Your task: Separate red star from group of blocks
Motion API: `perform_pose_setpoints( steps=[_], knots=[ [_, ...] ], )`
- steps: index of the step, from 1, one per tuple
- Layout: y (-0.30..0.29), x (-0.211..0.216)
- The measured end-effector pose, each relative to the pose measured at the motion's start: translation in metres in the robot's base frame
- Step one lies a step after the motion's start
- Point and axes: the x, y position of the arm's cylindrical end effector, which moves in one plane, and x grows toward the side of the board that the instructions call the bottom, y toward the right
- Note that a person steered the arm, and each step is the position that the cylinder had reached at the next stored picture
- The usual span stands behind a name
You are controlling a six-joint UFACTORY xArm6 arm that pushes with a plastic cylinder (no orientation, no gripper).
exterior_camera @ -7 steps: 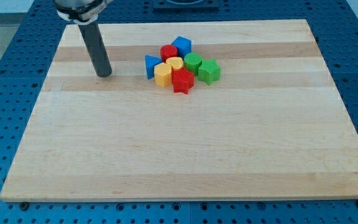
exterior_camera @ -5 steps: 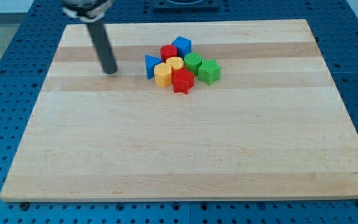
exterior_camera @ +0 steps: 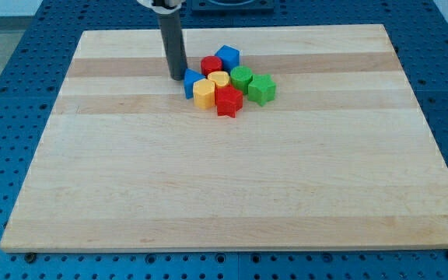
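Our tip [exterior_camera: 177, 77] holds nothing, sitting just left of the blue block [exterior_camera: 190, 84]; pushing here could drag the whole cluster, not only the red star [exterior_camera: 228, 101].

Wooden board [exterior_camera: 232, 187] on blue pegboard [exterior_camera: 14, 78].
Board shows pale and darker lengthwise bands; pegboard surrounds it on all visible sides.

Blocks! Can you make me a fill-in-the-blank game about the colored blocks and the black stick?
1. My tip sits at the view's ____ side of the group, beside the blue triangle.
2. The red star is at the group's ____ edge in the view.
3. The block farthest toward the view's right is the ____ star.

Missing words: left; bottom; green
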Motion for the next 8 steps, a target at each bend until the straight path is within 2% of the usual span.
perform_pose_setpoints(
  steps=[1, 2, 3, 5, 7, 8],
  knots=[
    [0.065, 0.049],
    [0.071, 0.051],
    [0.123, 0.073],
    [0.164, 0.096],
    [0.151, 0.078],
    [0.193, 0.081]
  ],
)
